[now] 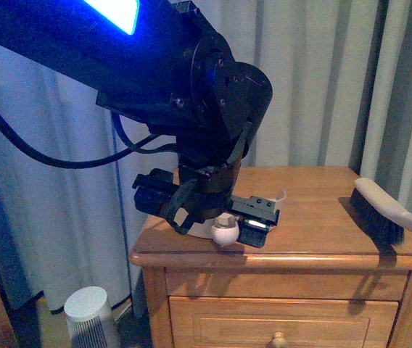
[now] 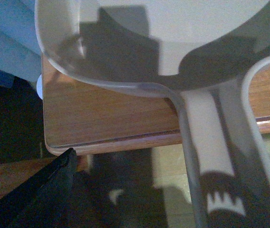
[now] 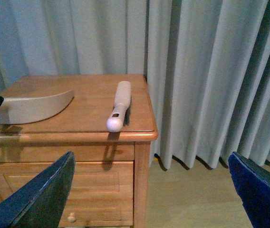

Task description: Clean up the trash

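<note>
No crumpled white wad of trash shows in any view. My left gripper (image 1: 213,210) hangs open just above the beige dustpan (image 2: 173,42) at the front left of the wooden nightstand (image 1: 315,217). In the left wrist view only one dark finger (image 2: 54,190) shows, and the dustpan's handle (image 2: 216,142) runs out past the nightstand's edge. The handle's white round end (image 1: 225,233) shows under the gripper. My right gripper (image 3: 154,194) is open and empty, low in front of the nightstand's right corner. The dustpan (image 3: 35,107) lies at the left in the right wrist view.
A hand brush (image 1: 380,210) with black bristles lies on the right side of the nightstand top; it also shows in the right wrist view (image 3: 118,107). Grey curtains (image 3: 197,71) hang behind. A white cylindrical appliance (image 1: 88,315) stands on the floor at the left. Drawers (image 1: 278,319) face me.
</note>
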Available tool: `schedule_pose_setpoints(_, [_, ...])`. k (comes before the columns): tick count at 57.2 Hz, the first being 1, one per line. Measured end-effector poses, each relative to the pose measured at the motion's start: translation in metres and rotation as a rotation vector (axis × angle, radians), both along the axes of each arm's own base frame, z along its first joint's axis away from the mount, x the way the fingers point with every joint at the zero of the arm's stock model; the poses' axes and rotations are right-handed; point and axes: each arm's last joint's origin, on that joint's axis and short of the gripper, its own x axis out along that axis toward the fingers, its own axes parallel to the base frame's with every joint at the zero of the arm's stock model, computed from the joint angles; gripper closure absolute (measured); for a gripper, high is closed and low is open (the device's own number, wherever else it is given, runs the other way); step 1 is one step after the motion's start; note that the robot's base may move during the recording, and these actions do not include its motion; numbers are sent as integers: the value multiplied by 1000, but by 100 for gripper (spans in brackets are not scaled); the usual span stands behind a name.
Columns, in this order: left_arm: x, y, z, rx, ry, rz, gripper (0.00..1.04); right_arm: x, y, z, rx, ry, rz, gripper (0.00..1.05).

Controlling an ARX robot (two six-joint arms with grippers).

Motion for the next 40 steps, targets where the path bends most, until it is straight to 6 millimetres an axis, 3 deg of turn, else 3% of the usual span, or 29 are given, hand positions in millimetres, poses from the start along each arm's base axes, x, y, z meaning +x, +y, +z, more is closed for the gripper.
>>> schedule_pose_setpoints(3, [0,0,0,2,-2,-3,14,0,0,0,0,0,0,7])
schedule_pose_setpoints(10, [0,0,0,6,-5,-11,42,0,0,0,0,0,0,7])
schedule_pose_setpoints(22, [0,3,-5,18,5,-13,75,0,0,0,0,0,0,7])
schedule_pose_setpoints(32, [-2,6,-1,11,-18,-23,77,0,0,0,0,0,0,7])
schedule_pose_setpoints(40, [-5,8,13,-8,-104,-44,78,0,0,0,0,0,0,7])
